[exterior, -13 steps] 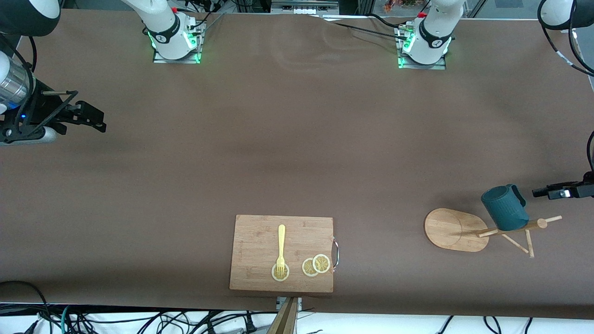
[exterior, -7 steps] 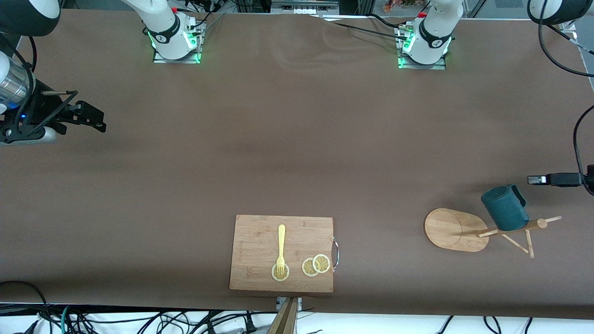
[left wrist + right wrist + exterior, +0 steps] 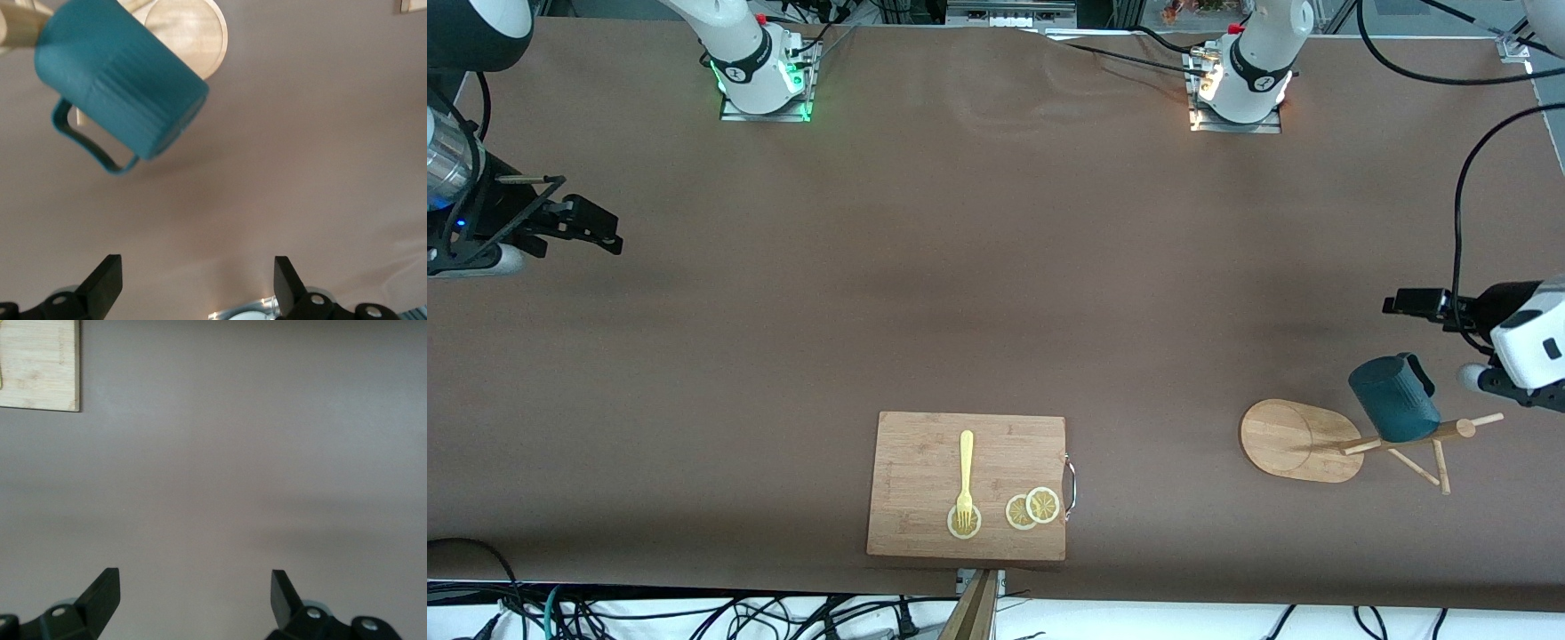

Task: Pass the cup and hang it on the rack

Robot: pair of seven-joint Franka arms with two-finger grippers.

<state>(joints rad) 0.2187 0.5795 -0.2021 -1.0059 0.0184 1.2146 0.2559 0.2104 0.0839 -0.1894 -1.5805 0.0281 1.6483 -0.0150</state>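
The cup hangs on a rack peg at the left arm's end of the table; we judge it hung. The left gripper, fingers apart and empty, should clear away without brushing it (handle close by). The right gripper waits open.

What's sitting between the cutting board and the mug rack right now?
Nothing. In the front view, only bare brown table cover separates the cutting board from the rack. The cup hangs on the rack's pole end, toward the left arm's end.
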